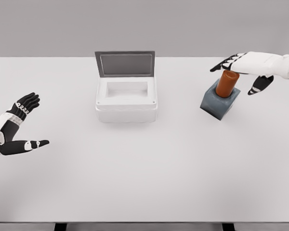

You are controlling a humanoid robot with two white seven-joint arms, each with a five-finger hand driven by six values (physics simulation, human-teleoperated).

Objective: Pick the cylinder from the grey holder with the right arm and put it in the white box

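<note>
Now I see the orange cylinder (227, 83) standing in the grey holder (219, 102), right of the white box (126, 100). My right hand (244, 67) hovers open just above the cylinder; my left hand (17, 127) rests open, far left of the box.

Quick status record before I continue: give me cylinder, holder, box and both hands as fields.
cylinder: orange, upright in the holder, not yet lifted
holder: grey block, on the table to the right of the box
box: white, lid open and standing at the back, nothing visible inside
right hand: at the cylinder's top, fingers spread, not closed on it
left hand: open, resting over the table's left edge
table: white
</note>
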